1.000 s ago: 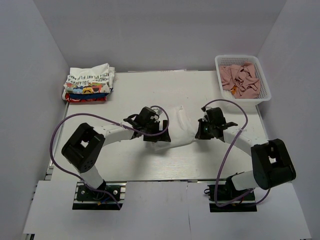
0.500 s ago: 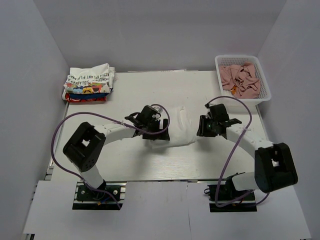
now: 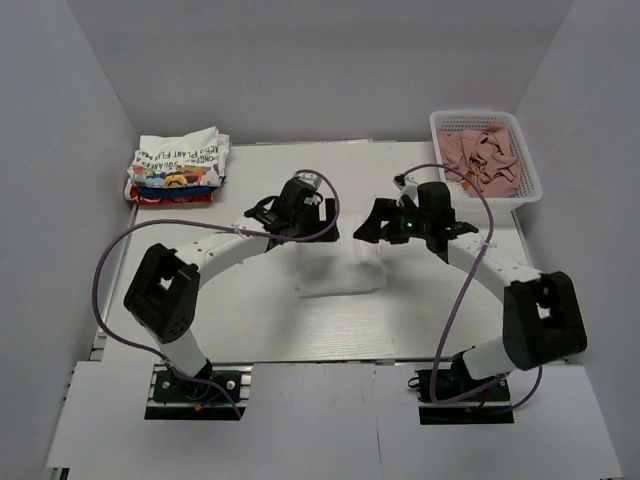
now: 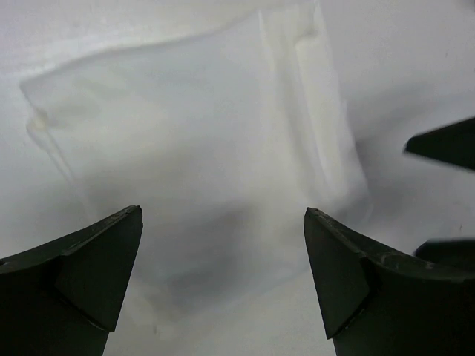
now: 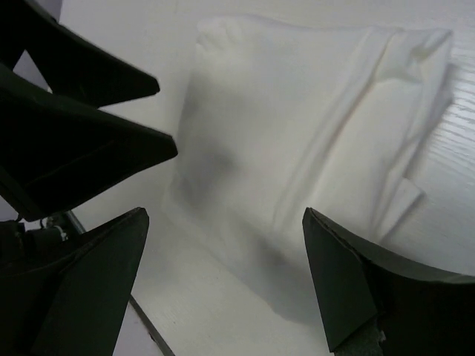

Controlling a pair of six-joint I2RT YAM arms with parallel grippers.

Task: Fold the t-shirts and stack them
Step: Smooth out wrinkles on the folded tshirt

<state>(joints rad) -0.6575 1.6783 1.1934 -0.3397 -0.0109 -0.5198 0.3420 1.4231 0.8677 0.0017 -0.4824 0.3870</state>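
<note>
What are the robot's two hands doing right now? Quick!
Left gripper: open, holding nothing, over the folded white t-shirt.
Right gripper: open, holding nothing, over the same shirt.
</note>
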